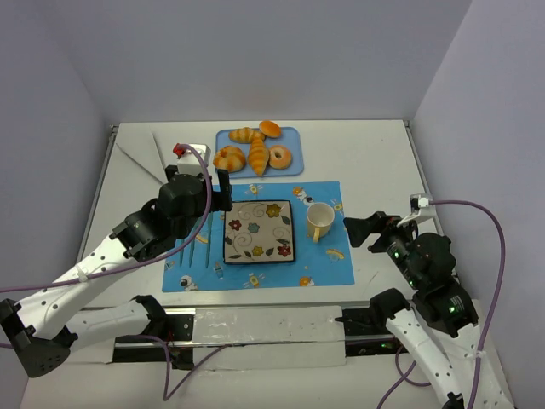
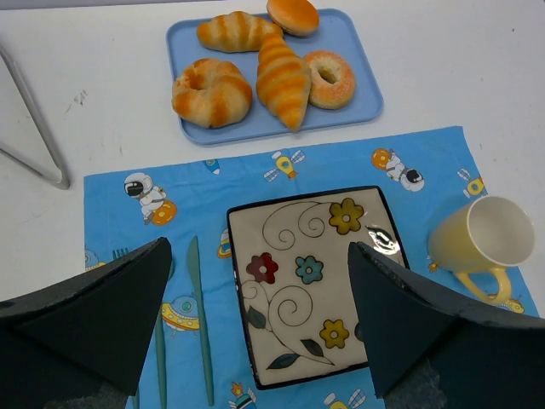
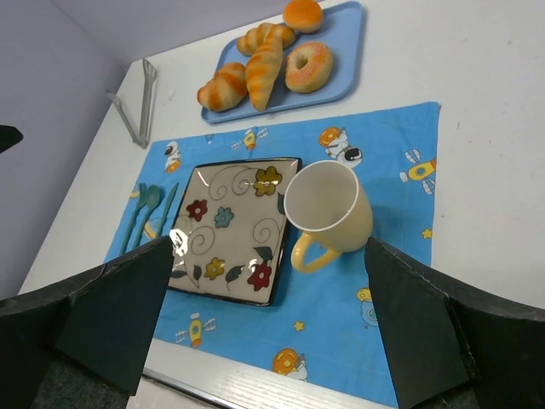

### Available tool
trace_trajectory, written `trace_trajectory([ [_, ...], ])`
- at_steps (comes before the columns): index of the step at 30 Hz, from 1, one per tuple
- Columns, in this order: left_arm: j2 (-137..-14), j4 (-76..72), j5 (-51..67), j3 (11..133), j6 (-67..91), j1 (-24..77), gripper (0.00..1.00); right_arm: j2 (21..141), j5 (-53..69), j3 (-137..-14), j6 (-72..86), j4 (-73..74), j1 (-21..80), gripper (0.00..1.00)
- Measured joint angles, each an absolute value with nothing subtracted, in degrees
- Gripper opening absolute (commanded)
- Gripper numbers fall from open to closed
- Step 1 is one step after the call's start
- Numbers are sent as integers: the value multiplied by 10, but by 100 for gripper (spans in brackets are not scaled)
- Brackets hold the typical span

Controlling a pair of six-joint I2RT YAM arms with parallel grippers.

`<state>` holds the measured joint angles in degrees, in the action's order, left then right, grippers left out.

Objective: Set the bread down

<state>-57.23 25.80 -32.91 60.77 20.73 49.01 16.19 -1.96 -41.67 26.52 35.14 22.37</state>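
Blue tray holds five pastries including the bread, near one plate and one cup; both jaws gape apart.

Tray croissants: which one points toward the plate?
The golden-orange croissant between curled roll and doughnut; its tip faces the plate, the other croissant lies crosswise behind.

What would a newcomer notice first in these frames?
The blue tray of golden pastries at the table's far side, with the long croissant lying in its middle. Nearer, a flowered square plate sits bare on a cartoon placemat, a yellow cup to its right. The left end effector and right end effector are both open, holding nothing.
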Motion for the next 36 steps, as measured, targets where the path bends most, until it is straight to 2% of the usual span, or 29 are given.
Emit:
trace_trajectory([
  [9,-572,258,-329,608,208,490,96,147,-19,-417,265,352,224,100],
  [10,-572,258,-330,608,208,490,99,147,-19,-417,265,352,224,100],
  [14,-579,258,-349,608,222,479,99,148,-17,-417,265,352,224,100],
  [19,-637,260,-328,615,256,331,99,155,-9,-420,265,352,224,100],
  [27,-820,269,-278,680,323,104,99,160,7,-437,265,351,224,100],
  [36,-1006,272,-282,794,359,44,99,155,22,-437,265,352,224,100],
])
